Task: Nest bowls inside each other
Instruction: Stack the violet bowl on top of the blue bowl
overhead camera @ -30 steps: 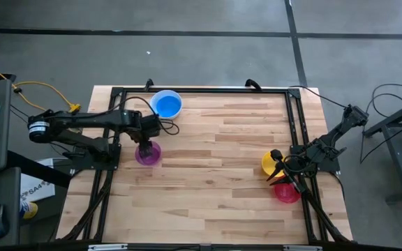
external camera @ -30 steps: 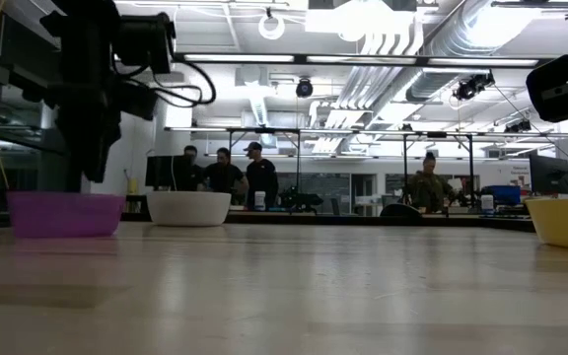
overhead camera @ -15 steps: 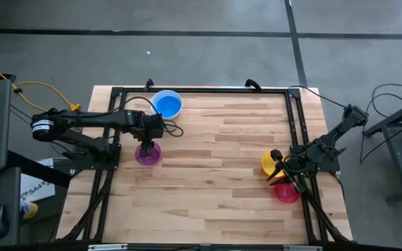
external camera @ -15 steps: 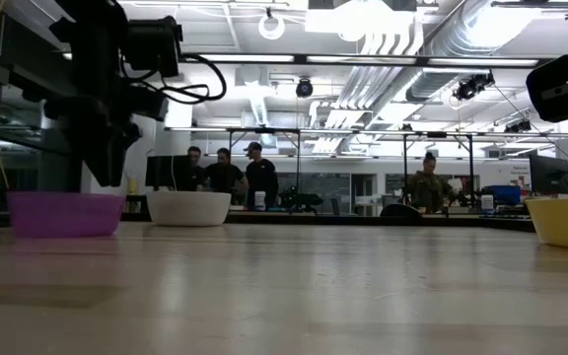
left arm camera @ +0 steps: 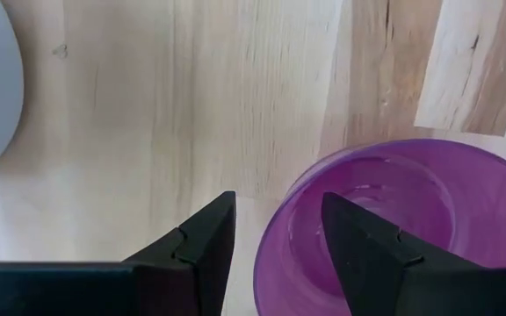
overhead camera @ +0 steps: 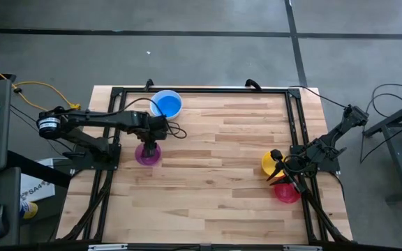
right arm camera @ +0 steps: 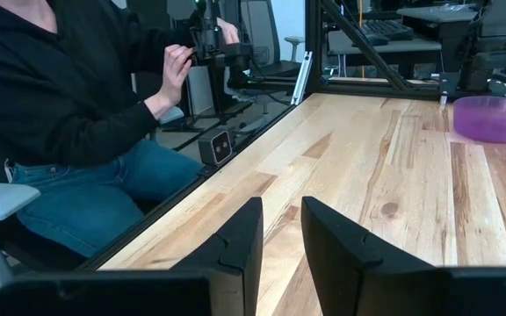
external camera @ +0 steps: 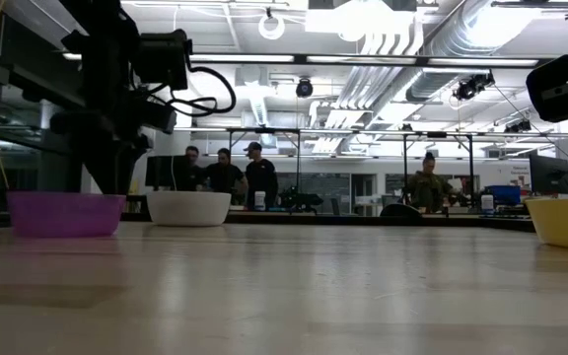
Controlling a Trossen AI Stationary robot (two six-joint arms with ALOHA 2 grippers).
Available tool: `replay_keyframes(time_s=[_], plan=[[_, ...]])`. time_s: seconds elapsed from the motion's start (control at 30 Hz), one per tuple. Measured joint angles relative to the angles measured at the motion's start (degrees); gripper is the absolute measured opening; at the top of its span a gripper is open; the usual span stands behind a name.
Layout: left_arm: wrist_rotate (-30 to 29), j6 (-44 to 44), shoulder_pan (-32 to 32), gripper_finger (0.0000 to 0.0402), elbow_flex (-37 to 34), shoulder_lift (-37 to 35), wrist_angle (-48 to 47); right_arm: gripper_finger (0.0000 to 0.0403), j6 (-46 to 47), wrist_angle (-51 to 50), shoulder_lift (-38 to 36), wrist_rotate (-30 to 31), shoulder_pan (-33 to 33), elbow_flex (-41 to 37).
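Observation:
A purple bowl [overhead camera: 147, 155] stands on its base at the table's left. My left gripper [left arm camera: 275, 206] hangs open just above it, pointing steeply down. One finger is over the bowl's inside and the other outside its rim [left arm camera: 269, 241]. I see no touch in the low view [external camera: 116, 179]. Farther back sits a blue bowl [overhead camera: 166, 104] with a pale rim, which looks white from the side [external camera: 187, 208]. A yellow bowl [overhead camera: 269, 164] and a red-pink bowl [overhead camera: 286, 192] stand at the right edge. There my right gripper [right arm camera: 281, 224] waits, level and open, holding nothing.
A black frame [overhead camera: 201, 90] runs around the wooden table top. A seated person [right arm camera: 68, 96] is close to the table's edge in the right wrist view. More people stand in the room behind [external camera: 225, 176]. Bare wood [overhead camera: 215, 160] lies between the two groups of bowls.
My left gripper has come down toward the purple bowl and shifted a little toward the table's right edge, rolling about its own axis. It has stayed open. The bowls have not moved.

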Motion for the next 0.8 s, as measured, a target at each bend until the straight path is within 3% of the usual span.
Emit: replay_keyframes(time_s=[0.53, 0.8], plan=[[2.2, 1.2, 0.0, 0.0168, 0.0, 0.0, -0.3, 0.0075, 0.0, 0.0, 0.0, 0.0, 0.0, 0.0], [2.7, 0.1, 0.0, 0.0168, -0.1, 3.2, -0.2, 0.0075, 0.0, 0.0, 0.0, 0.0, 0.0, 0.0]])
